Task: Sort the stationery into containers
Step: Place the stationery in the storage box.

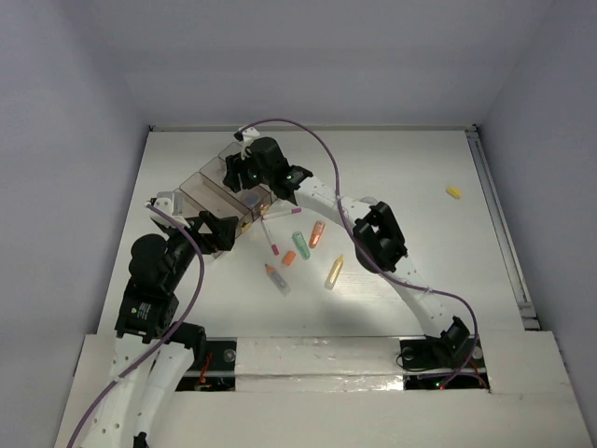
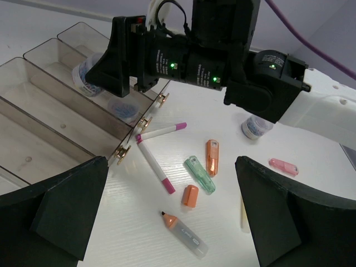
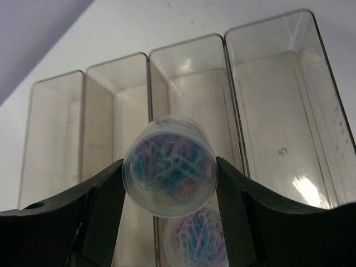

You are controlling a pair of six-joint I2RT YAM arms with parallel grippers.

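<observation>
My right gripper (image 3: 169, 183) is shut on a small round clear tub of coloured clips, and holds it above the row of brownish clear containers (image 3: 278, 111). A second tub (image 3: 197, 236) lies in the compartment beneath it. A third tub (image 2: 256, 127) stands on the table. My left gripper (image 2: 172, 222) is open and empty above the loose stationery: two white pens (image 2: 156, 166), a green stick (image 2: 199, 174), an orange stick (image 2: 212, 157), an orange cap (image 2: 189, 196), an orange-tipped marker (image 2: 183, 233) and a pink stick (image 2: 283, 166).
In the top view the containers (image 1: 210, 191) sit far left of centre, with my right gripper (image 1: 244, 173) over them and my left gripper (image 1: 219, 233) just in front. A yellow stick (image 1: 334, 273) lies by the others. A small yellow piece (image 1: 454, 192) lies alone at far right.
</observation>
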